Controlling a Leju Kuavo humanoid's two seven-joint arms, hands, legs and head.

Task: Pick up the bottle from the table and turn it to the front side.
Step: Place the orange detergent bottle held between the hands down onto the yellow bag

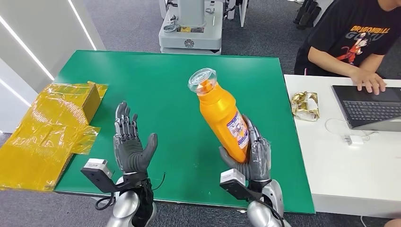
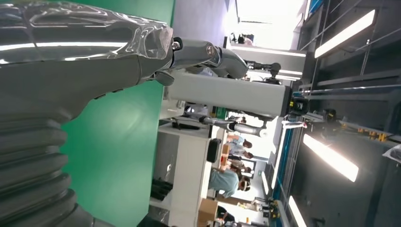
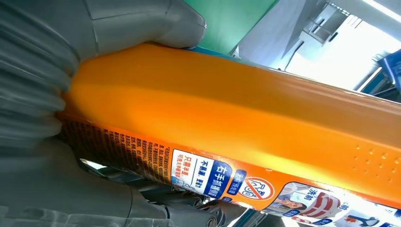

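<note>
An orange bottle (image 1: 221,113) with a clear cap (image 1: 202,79) is lifted off the green table (image 1: 165,85), tilted with its cap up and to the left. My right hand (image 1: 253,158) grips its lower end, thumb on one side and fingers behind. Its printed label (image 1: 238,130) faces right. Up close in the right wrist view, the bottle (image 3: 246,118) runs across the picture with the label (image 3: 213,175) along one side and my thumb (image 3: 156,23) pressed on it. My left hand (image 1: 128,142) is raised over the table's near left, open, palm up, fingers apart; its cover (image 2: 71,52) shows in the left wrist view.
Crumpled yellow plastic wrapping (image 1: 52,127) lies on the table's left edge. A white table (image 1: 340,156) to the right carries a laptop (image 1: 366,106), a foil packet (image 1: 305,105) and a cable; a person (image 1: 352,40) types there. A grey machine base (image 1: 191,28) stands beyond the far edge.
</note>
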